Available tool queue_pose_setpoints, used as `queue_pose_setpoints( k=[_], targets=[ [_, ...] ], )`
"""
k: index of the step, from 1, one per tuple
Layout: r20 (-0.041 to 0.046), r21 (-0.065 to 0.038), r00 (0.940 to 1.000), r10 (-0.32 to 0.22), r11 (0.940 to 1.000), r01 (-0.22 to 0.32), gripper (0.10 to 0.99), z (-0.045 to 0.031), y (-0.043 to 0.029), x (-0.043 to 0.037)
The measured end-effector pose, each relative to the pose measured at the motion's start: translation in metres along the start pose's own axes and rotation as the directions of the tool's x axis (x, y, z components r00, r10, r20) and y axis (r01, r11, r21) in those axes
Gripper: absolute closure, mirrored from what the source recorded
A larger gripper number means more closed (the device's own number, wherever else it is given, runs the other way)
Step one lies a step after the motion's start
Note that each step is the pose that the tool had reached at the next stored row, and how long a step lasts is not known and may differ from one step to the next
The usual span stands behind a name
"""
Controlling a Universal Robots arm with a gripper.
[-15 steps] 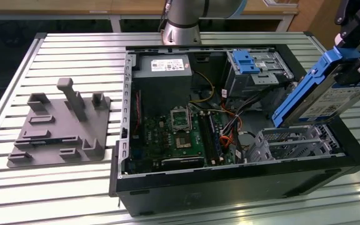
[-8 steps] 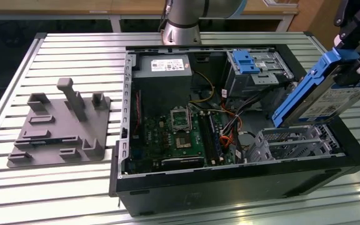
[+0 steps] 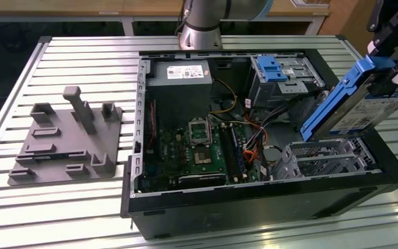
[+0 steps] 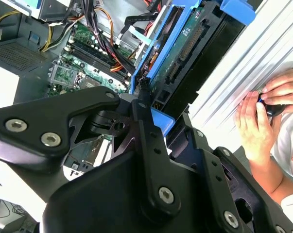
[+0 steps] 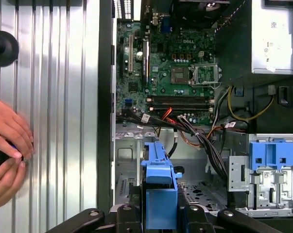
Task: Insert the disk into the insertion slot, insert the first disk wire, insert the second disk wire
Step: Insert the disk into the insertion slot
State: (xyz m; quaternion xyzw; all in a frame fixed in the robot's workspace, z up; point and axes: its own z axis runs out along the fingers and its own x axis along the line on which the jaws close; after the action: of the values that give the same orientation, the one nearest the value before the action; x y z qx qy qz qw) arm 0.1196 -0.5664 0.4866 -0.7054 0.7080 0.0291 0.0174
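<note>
Workbench noted: I see a slatted aluminium table (image 3: 81,57), its long ribs running across the exterior view, with a raised rail along the edge on the exterior view's left. The same ribbed top (image 5: 63,97) appears in the first wrist view, and again (image 4: 263,53) in the second wrist view. Light is bright and even; the slats glare white nearest the camera. Behind the table stands a wood-topped bench (image 3: 60,6) on a white frame (image 3: 126,26), dark underneath. A wood-coloured panel (image 3: 337,21) sits at the exterior view's far right.
</note>
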Motion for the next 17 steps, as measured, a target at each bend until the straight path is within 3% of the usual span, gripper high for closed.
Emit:
queue_pose_setpoints(
  k=[17],
  targets=[
    [-0.0002, 0.0, 1.0, -0.006, 1.0, 0.006, 0.722, 0.0123, -0.0003, 0.0005]
  ],
)
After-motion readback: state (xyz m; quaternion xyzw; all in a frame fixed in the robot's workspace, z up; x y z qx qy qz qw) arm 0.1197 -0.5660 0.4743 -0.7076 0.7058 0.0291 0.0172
